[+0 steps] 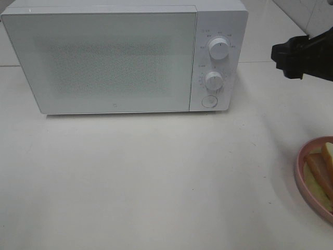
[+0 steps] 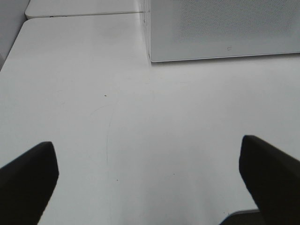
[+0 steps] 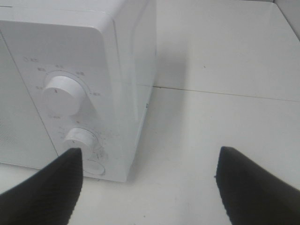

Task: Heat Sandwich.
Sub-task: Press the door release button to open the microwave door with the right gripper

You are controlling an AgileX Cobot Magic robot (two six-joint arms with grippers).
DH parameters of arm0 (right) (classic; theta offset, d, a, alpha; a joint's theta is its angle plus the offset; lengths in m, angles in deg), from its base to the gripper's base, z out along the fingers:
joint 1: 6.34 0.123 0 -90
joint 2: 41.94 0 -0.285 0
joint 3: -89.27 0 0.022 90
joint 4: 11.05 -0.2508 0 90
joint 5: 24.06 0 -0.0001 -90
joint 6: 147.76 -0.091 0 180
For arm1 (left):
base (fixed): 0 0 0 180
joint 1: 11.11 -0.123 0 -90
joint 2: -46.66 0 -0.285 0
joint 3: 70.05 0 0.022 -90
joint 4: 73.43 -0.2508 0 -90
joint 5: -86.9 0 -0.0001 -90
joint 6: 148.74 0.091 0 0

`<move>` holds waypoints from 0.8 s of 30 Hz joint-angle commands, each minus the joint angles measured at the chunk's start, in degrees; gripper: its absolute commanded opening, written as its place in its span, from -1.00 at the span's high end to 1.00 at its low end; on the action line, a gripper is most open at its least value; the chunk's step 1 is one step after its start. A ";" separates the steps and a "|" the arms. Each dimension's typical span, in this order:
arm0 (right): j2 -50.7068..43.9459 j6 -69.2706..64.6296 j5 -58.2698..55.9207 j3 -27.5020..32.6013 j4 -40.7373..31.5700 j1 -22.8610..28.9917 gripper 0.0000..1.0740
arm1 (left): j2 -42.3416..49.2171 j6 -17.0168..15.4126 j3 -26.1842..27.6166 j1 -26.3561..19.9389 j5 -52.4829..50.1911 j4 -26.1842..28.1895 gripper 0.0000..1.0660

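The left gripper (image 2: pixel 146 143) is seen with its jaws spread wide. Nothing is held or touched; only bare white desk (image 2: pixel 140 122) is shown between the two dark fingers (image 2: pixel 28 180). Ahead of these jaws and off to one side, the lower front corner of the white microwave (image 2: pixel 220 33) is seen.

The right gripper (image 3: pixel 150 151) is likewise held with its jaws wide apart and empty, raised above the desk just beside the microwave's control end. Ahead of its jaws, toward one finger, the upper knob (image 3: pixel 60 95), the lower knob (image 3: pixel 80 138) and the round button (image 3: pixel 95 167) are found. No contact with them is shown.

The sandwich (image 1: pixel 321 169) is laid on a pink plate (image 1: pixel 301 172), well apart from the right jaws and behind their opening, nearer the desk's front. It is cut off by the picture's edge. Its place relative to the left jaws cannot be told.

The desk is plain and white, crossed by a seam (image 3: pixel 225 93). The microwave door (image 1: pixel 104 57) is shut. Pale tiles (image 1: pixel 307 13) are glimpsed beyond the desk.
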 commanded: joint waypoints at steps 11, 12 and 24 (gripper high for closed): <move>7.16 11.92 21.14 6.25 -23.09 12.89 -0.42 | 1.26 -0.29 -0.17 0.00 -0.40 0.57 -0.84; 7.73 12.72 22.40 6.53 -24.24 13.87 -0.42 | 1.26 -0.29 -0.17 0.00 -0.40 0.57 -0.84; 16.79 14.44 36.21 6.93 -31.23 24.06 -0.42 | 1.26 -0.29 -0.17 0.00 -0.40 0.57 -0.84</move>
